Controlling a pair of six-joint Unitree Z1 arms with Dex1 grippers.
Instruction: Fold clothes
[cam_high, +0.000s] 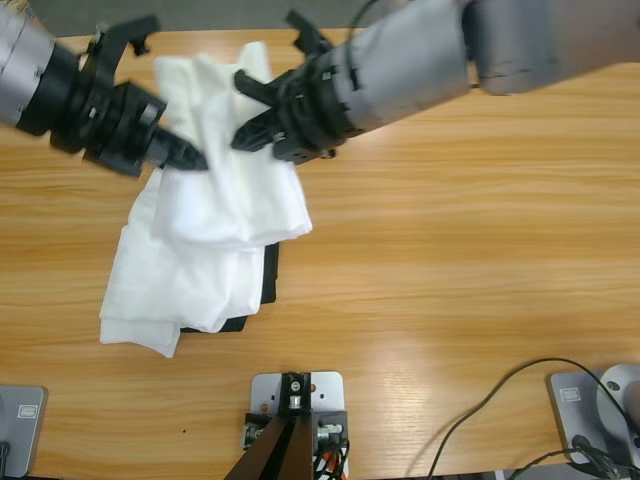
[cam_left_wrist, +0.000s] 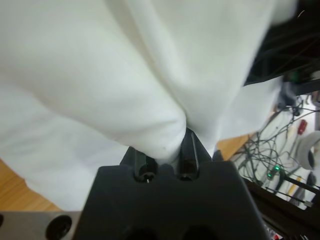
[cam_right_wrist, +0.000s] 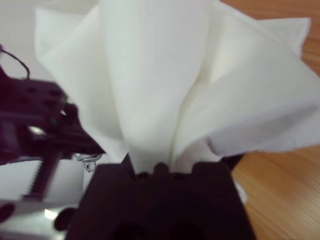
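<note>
Currently, the white T-shirt (cam_high: 225, 200) is held bunched and partly lifted over the left half of the wooden counter (cam_high: 450, 280), its lower part draped on the wood and over a black folded garment (cam_high: 268, 285) that shows only at its edge. On the left, the left gripper (cam_high: 185, 155) is seen with its jaws closed on a gathered fold of the shirt; in the left wrist view (cam_left_wrist: 167, 150) cloth is pinched tightly between them. Just to its right, the right gripper (cam_high: 262, 115) comes in from the upper right, and its jaws are likewise clamped on a bunch of fabric, as confirmed in the right wrist view (cam_right_wrist: 160, 165).

Several layers appear to be caught in each grasp, so a lopsided fold is judged likely if the shirt is laid down as it is. The black garment could be dragged along if the draped hem is pulled across it. With the grippers so near each other, a collision is also possible.
</note>
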